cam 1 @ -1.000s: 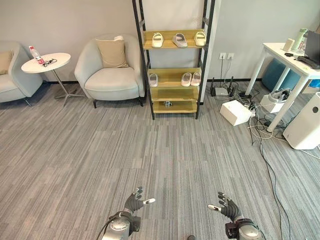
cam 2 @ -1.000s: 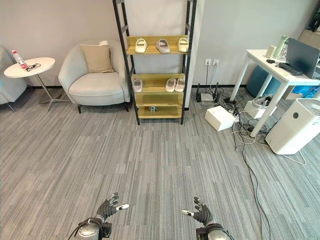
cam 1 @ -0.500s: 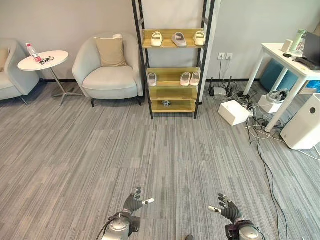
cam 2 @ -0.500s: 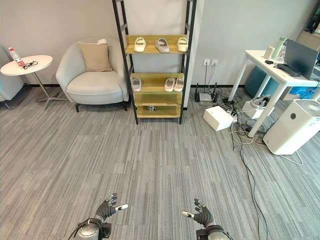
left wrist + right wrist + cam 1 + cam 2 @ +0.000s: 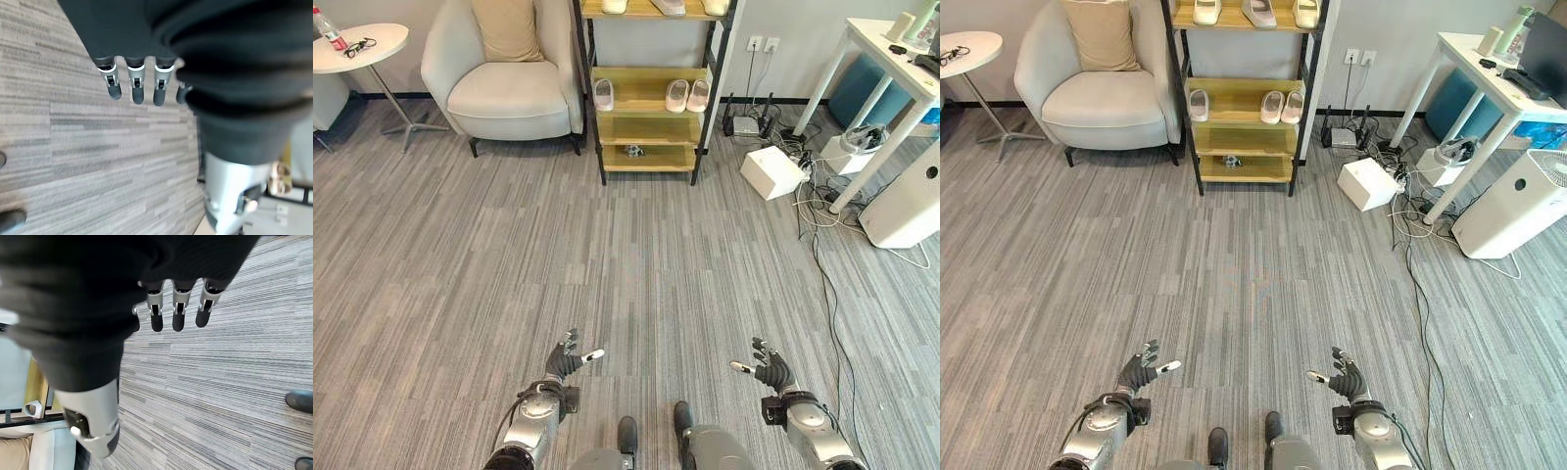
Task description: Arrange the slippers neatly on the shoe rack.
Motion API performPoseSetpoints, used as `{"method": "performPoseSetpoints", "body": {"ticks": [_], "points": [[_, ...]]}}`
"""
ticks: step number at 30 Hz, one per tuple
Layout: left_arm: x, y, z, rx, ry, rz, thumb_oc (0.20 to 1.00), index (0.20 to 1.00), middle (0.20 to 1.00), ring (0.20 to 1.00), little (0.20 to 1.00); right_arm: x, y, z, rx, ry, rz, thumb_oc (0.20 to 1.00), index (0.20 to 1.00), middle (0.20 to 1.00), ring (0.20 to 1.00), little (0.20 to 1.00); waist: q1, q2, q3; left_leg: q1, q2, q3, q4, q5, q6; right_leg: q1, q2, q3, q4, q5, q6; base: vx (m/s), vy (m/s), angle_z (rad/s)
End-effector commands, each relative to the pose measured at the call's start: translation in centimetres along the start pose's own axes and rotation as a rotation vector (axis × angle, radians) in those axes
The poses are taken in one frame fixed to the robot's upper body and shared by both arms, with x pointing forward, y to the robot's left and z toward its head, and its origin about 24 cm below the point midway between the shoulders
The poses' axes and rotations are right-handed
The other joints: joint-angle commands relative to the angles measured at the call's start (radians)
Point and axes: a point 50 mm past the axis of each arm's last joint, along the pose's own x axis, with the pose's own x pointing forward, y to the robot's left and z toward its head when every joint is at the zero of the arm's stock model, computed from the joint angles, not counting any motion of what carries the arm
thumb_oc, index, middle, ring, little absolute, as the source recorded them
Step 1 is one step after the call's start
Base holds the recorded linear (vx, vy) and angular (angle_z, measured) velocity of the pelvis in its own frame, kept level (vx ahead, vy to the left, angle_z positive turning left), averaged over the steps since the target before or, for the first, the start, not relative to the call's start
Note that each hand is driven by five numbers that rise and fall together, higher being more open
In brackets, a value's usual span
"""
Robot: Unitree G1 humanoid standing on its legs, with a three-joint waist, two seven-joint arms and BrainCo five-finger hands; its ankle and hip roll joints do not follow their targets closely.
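The wooden shoe rack (image 5: pixel 648 116) with black posts stands against the far wall. Its top shelf holds three pale slippers (image 5: pixel 1258 12), spaced apart. On the middle shelf one white slipper (image 5: pixel 604 94) lies alone at the left, and a pair (image 5: pixel 687 95) lies side by side at the right. A small dark object (image 5: pixel 634 150) sits on a lower shelf. My left hand (image 5: pixel 562 363) and right hand (image 5: pixel 773 373) hover well above the carpet, far from the rack, both open with nothing in them. Straight fingers (image 5: pixel 134 88) show in the left wrist view, and fingers (image 5: pixel 178 316) in the right wrist view.
A pale armchair (image 5: pixel 504 83) with a cushion stands left of the rack, and a round side table (image 5: pixel 357 44) further left. To the right are a white box (image 5: pixel 771 171), a white desk (image 5: pixel 891 69), a white air purifier (image 5: pixel 906 206) and loose cables (image 5: pixel 822 245). Grey carpet lies between me and the rack.
The camera has moved closer and tipped down, so the rack sits higher in view. Both hands keep the same open pose.
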Motion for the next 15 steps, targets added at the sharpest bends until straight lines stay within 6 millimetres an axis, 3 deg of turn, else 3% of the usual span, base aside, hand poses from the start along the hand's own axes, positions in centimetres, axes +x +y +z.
{"method": "performPoseSetpoints", "body": {"ticks": [1, 4, 6, 7, 10, 11, 13, 15], "points": [[1.0, 0.3, 2.8, -0.025, -0.11, 0.02, 1.0, 1.0, 1.0, 1.0, 1.0, 0.5, -0.7, 2.6, 0.024, -0.12, -0.037, 1.0, 1.0, 1.0, 1.0, 1.0, -0.027, -0.021, -0.007, 0.085, -0.003, -0.065, -0.008, -0.096, -0.057, -0.004, -0.008, -0.014, -0.189, 0.141, 0.035, 0.24, -0.137, 0.02], [0.9, -0.1, 2.5, -0.034, -0.096, 0.008, 1.0, 1.0, 1.0, 1.0, 1.0, 0.0, -0.8, 1.9, -0.002, -0.105, -0.029, 1.0, 1.0, 1.0, 1.0, 1.0, -0.05, -0.027, -0.03, 0.144, 0.016, -0.076, -0.008, -0.14, -0.083, 0.012, -0.015, -0.077, -0.256, 0.154, 0.04, 0.31, -0.186, 0.21], [0.9, -0.4, 2.4, -0.037, -0.094, 0.001, 1.0, 1.0, 1.0, 1.0, 1.0, -0.1, -0.9, 1.7, -0.005, -0.099, -0.028, 1.0, 1.0, 1.0, 1.0, 1.0, -0.053, -0.026, -0.036, 0.155, 0.027, -0.072, -0.008, -0.145, -0.088, 0.022, -0.011, -0.074, -0.25, 0.156, 0.029, 0.29, -0.25, 0.53], [1.0, -1.3, 2.3, -0.058, -0.08, -0.027, 1.0, 1.0, 1.0, 1.0, 1.0, -0.6, -1.6, 1.3, -0.01, -0.095, -0.033, 1.0, 1.0, 1.0, 1.0, 1.0, -0.078, -0.01, -0.06, 0.163, 0.08, -0.071, 0.023, -0.144, -0.124, 0.057, 0.011, -0.081, -0.239, 0.118, 0.001, 0.39, -0.369, 0.68], [1.0, -1.7, 2.2, -0.075, -0.07, -0.031, 1.0, 1.0, 1.0, 1.0, 1.0, -0.8, -1.7, 1.2, -0.016, -0.09, -0.019, 1.0, 1.0, 1.0, 1.0, 1.0, -0.088, 0.0, -0.061, 0.144, 0.096, -0.078, 0.102, -0.107, -0.145, 0.077, 0.024, -0.089, -0.227, 0.095, -0.017, 0.21, -0.217, 0.41], [1.0, -2.2, 2.4, -0.116, -0.08, -0.033, 1.0, 1.0, 1.0, 1.0, 1.0, -0.8, -1.8, 1.1, -0.025, -0.086, 0.005, 1.0, 1.0, 1.0, 1.0, 1.0, -0.083, -0.005, -0.044, 0.088, 0.075, -0.099, 0.281, -0.018, -0.174, 0.119, 0.041, -0.076, -0.214, 0.066, -0.047, 0.29, -0.282, 0.1], [1.0, -2.4, 2.6, -0.128, -0.084, -0.039, 1.0, 1.0, 1.0, 1.0, 1.0, -0.9, -2.0, 1.1, -0.035, -0.08, 0.003, 1.0, 1.0, 1.0, 1.0, 1.0, -0.072, -0.016, -0.029, 0.035, 0.069, -0.089, 0.306, 0.003, -0.168, 0.145, 0.033, -0.068, -0.208, 0.042, -0.058, 0.23, -0.171, -0.07], [1.0, -2.6, 2.5, -0.111, -0.083, -0.046, 1.0, 1.0, 1.0, 1.0, 1.0, -0.8, -2.4, 1.1, -0.034, -0.076, -0.01, 1.0, 1.0, 1.0, 1.0, 1.0, -0.05, -0.034, -0.026, -0.06, 0.067, -0.044, 0.203, -0.042, -0.14, 0.186, 0.016, -0.059, -0.22, 0.013, -0.05, 0.28, -0.075, -0.29]]}}
